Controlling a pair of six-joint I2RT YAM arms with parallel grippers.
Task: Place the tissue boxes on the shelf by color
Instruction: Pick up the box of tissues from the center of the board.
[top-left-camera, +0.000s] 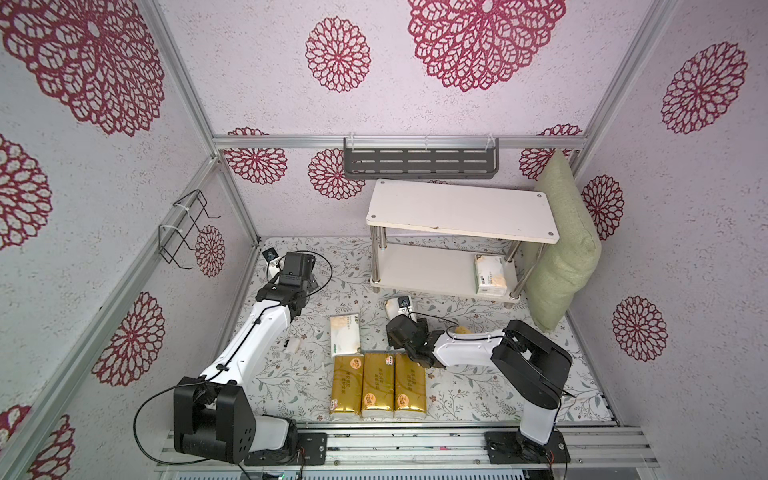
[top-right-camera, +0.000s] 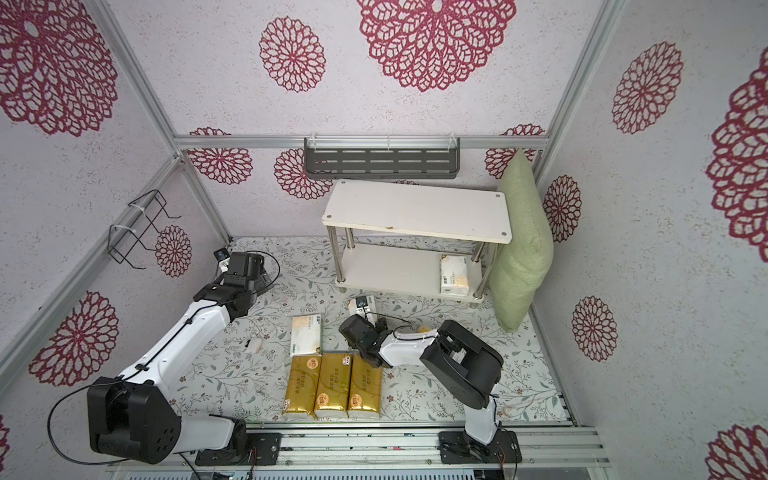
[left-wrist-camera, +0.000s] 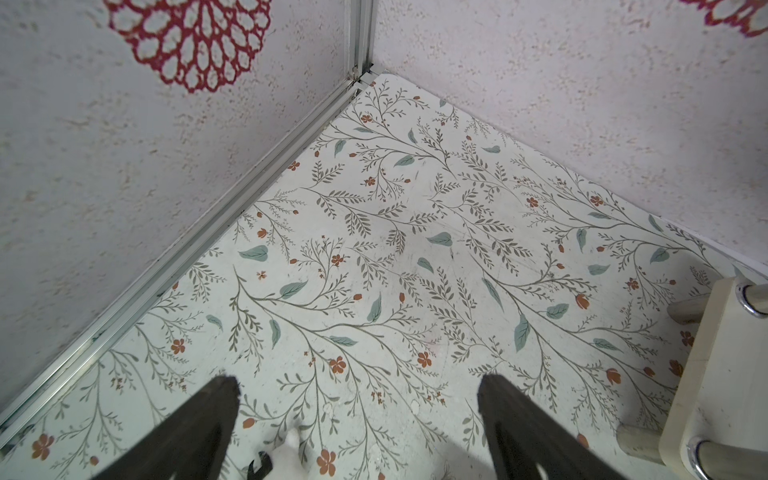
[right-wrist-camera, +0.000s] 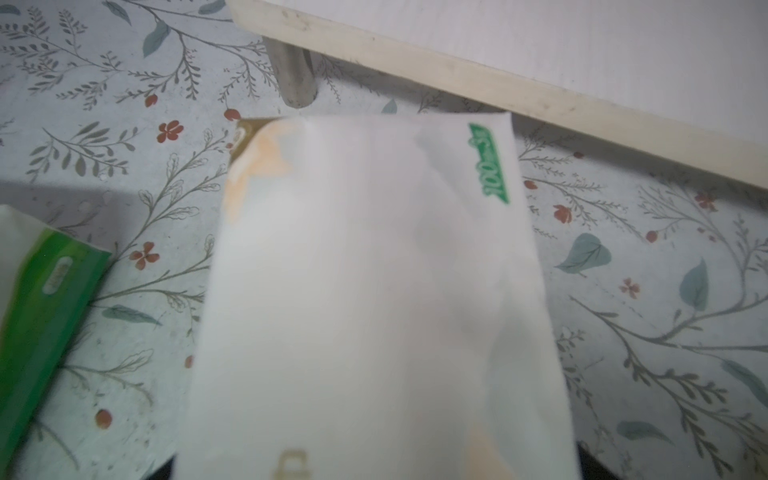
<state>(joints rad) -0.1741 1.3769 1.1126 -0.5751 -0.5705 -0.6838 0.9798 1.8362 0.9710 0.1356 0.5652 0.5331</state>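
Our right gripper (top-left-camera: 397, 311) straddles the white pack (right-wrist-camera: 374, 291) (clamped? can't tell); the pack's long axis points straight at the shelf (right-wrist-camera: 602, 122) ahead; left gripper (left-wrist-camera: 357, 380) empty, wide, farther.

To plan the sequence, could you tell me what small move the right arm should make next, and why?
Probably close the right gripper firmly on the white pack before lifting: it lies between the jaws, yet a firm grip is not evident. Its place is likely beside the shelved pack on the lower board of the shelf.
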